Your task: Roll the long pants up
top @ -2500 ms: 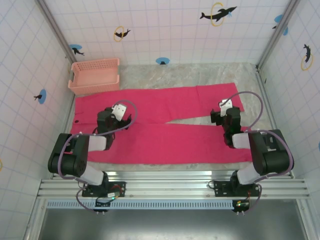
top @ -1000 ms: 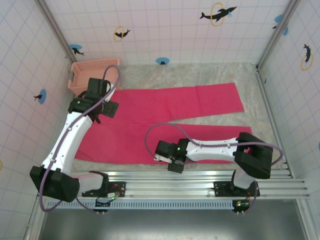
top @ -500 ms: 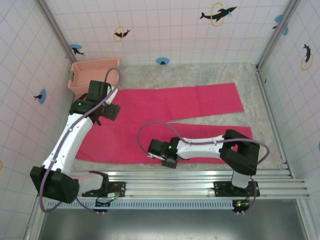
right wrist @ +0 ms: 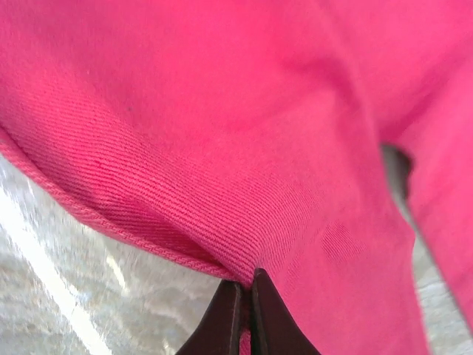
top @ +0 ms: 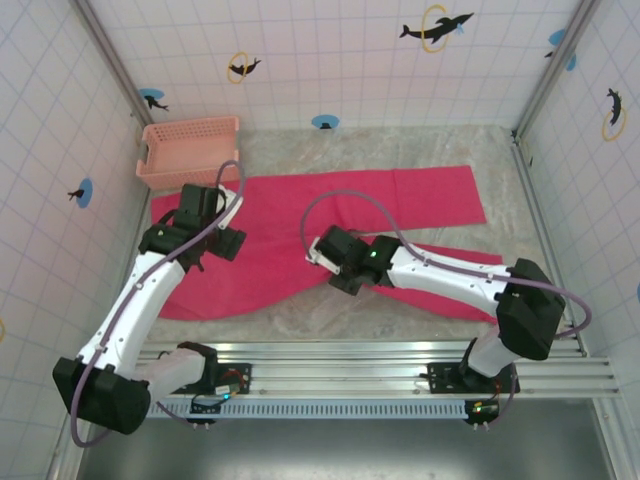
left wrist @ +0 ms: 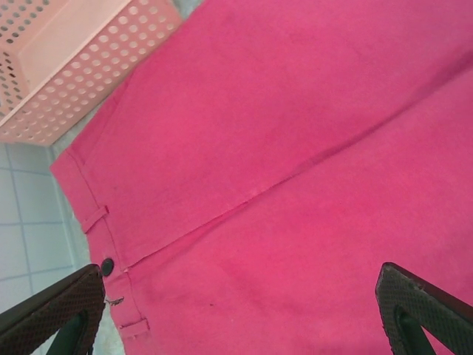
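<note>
The pants (top: 380,195) lie spread across the middle of the worktop (top: 400,150), waist at the left just below the basket (top: 190,125). The upper leg lies flat and runs out to the right. The lower leg is bunched: its near edge rises from the lower left to a peak at the centre of the frame, then falls away to the lower right, with bare worktop showing below the peak.

The right hand (top: 338,265) sits at that peak. In the right wrist view its fingers (right wrist: 235,318) are pressed together at the bottom centre, pinching the stitched edge of the pants. The cloth swells upward from the pinch, and grey marbled worktop shows at the lower left.

The left hand (top: 195,240) is over the waist end of the pants, left of centre. In the left wrist view its fingers (left wrist: 59,310) stand wide apart in the two lower corners with nothing between them. Below lie flat cloth, a seam running diagonally, a waistband button (left wrist: 108,266) at the lower left, and the basket in the upper left corner.
</note>
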